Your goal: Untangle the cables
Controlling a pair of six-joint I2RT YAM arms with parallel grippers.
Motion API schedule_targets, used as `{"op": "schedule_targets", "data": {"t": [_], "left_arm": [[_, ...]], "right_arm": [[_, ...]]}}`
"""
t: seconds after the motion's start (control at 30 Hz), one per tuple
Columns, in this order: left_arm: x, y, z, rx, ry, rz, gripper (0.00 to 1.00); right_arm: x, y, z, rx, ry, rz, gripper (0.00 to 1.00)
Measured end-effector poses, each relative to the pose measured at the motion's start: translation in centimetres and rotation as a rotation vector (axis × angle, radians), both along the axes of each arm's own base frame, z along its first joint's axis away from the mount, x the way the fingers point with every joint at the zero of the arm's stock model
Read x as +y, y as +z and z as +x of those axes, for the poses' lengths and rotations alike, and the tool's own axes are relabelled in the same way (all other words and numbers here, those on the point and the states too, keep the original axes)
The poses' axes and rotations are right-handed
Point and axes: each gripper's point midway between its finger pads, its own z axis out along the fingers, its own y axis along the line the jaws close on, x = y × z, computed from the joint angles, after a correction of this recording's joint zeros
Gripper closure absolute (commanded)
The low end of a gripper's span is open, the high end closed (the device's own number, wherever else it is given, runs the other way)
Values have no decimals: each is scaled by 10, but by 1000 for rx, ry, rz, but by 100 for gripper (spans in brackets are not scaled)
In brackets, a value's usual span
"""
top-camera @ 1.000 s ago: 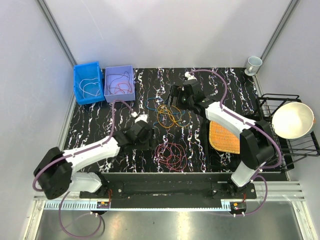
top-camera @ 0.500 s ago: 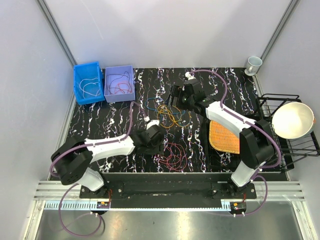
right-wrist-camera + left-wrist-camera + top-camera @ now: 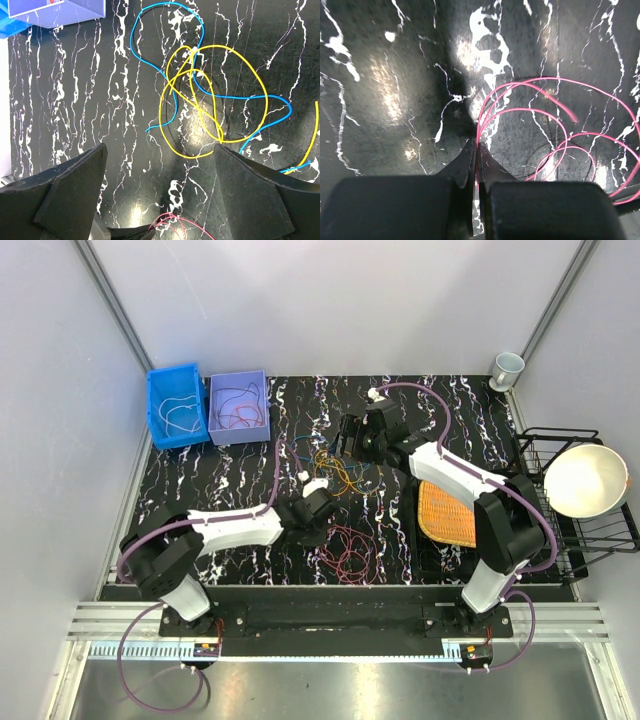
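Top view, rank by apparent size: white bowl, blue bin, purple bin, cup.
1. white bowl, largest, though it sits raised on the rack, nearer the camera.
2. blue bin and purple bin look alike; not ranking them.
3. cup, smallest.

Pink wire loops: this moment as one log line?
left gripper shut on thin pink cable | right gripper open near yellow cable loops

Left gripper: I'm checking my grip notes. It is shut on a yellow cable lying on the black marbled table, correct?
No. The left gripper is shut on a magenta-pink cable, not a yellow one, lying on the black marbled table. The left wrist view shows the pink wire running into the closed tips.
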Motion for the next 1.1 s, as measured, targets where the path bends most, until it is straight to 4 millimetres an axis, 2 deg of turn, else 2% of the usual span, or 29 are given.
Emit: {"op": "schedule_targets", "data": {"t": [0.1,0.17,0.23,0.33,0.43,0.5,0.57,0.63,0.67,0.73,0.87,0.93,1.0,1.1], "left_arm": [[3,10,6,-26,-2,31,100],[6,27,12,-58,-7,56,100],[6,59,22,-120,-11,52,100],[4,130,38,-255,-5,-6,100],[12,201,46,-394,20,-90,100],[22,230,44,-451,37,-132,100],[33,243,39,-475,48,-150,100],[39,243,34,-474,49,-151,100],[41,236,32,-465,50,-143,100],[47,211,28,-425,49,-98,100],[60,145,15,-315,37,17,100],[64,122,10,-280,29,51,99],[66,109,8,-260,27,74,98],[60,105,19,-269,35,70,99]], "right_arm": [[0,-1,-1,3,1,0,8],[-1,-1,-1,5,0,-1,8],[-1,-1,-1,5,0,-2,8],[-1,-1,0,5,-1,-2,9],[-1,-1,0,5,-1,-1,9],[-1,-1,0,5,-2,-1,9],[-1,-1,0,6,-2,-1,9],[-1,-1,0,7,-3,0,9],[-1,-1,0,8,-5,1,9],[-1,-2,0,12,-5,3,9],[-1,-7,1,25,-6,2,9],[-1,-10,1,33,-7,0,10],[0,-13,1,38,-8,-1,10],[-1,-15,1,43,-9,-3,10]]}}
